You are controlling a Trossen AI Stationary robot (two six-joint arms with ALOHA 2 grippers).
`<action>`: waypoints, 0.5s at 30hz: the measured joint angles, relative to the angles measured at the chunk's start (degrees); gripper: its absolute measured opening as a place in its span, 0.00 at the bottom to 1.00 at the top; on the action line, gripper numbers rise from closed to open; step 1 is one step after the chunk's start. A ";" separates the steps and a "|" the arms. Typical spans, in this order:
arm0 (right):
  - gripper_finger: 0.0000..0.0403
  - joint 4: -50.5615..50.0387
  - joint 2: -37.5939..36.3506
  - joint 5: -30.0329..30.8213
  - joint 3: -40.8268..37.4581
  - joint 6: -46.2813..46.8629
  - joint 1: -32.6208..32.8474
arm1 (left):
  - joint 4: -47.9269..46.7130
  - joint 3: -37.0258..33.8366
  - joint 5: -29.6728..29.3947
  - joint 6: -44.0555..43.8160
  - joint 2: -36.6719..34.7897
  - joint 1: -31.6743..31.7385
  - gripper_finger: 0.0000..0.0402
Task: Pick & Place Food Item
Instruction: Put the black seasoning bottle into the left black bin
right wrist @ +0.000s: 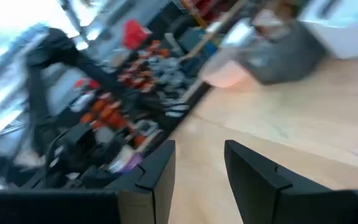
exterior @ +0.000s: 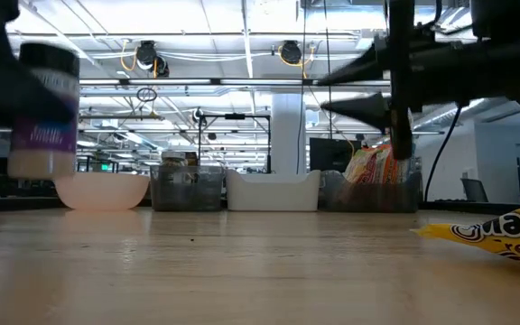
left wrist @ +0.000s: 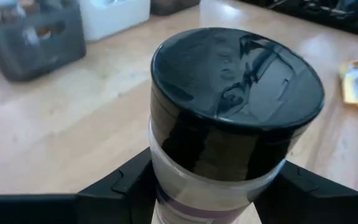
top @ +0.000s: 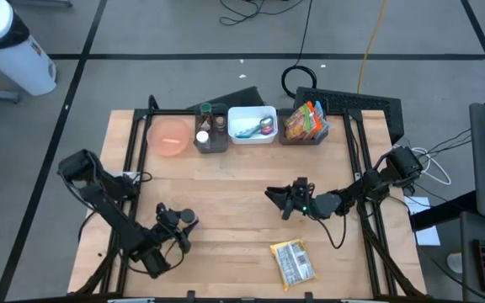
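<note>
Bright, even overhead light; my wrist feeds are soft.

Ceiling strips (exterior: 242,34) glare, the jar lid (left wrist: 237,74) mirrors them, and my right wrist view smears heavily.

Two robot arms work at one wooden table (top: 226,194). One black-lidded jar (left wrist: 235,118) sits in the left gripper (top: 178,220); the right gripper (top: 281,199) holds nothing. One yellow snack packet (top: 293,262) lies on the table. Along the far edge stand three bins: one dark bin (top: 211,135) with bottles, one white bin (top: 252,124), one dark bin (top: 304,126) of colourful packets. One pink bowl (top: 168,136) stands beside them.
</note>
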 joint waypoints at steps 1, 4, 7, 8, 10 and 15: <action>0.32 1.60 0.00 -1.60 0.67 -1.89 -0.35 | -0.18 -0.02 -0.01 2.14 -1.88 0.15 0.54; 0.32 4.56 -0.25 -6.98 4.79 -8.31 -1.98 | -0.05 -0.02 0.65 10.69 -8.92 0.91 0.52; 0.32 1.62 -1.88 -13.22 11.02 -14.90 -4.32 | 0.31 -0.02 3.20 19.53 -17.00 2.53 0.51; 0.32 -1.04 -2.79 -15.54 13.45 -16.73 -5.18 | 0.54 -0.02 4.00 22.14 -19.91 3.34 0.51; 0.32 -9.00 -5.33 -19.74 18.22 -19.56 -7.00 | 1.12 -0.02 5.56 27.40 -25.67 5.09 0.51; 0.32 -44.90 -12.38 -31.12 34.45 -23.33 -11.70 | 6.39 -0.02 10.07 42.13 -38.26 10.69 0.52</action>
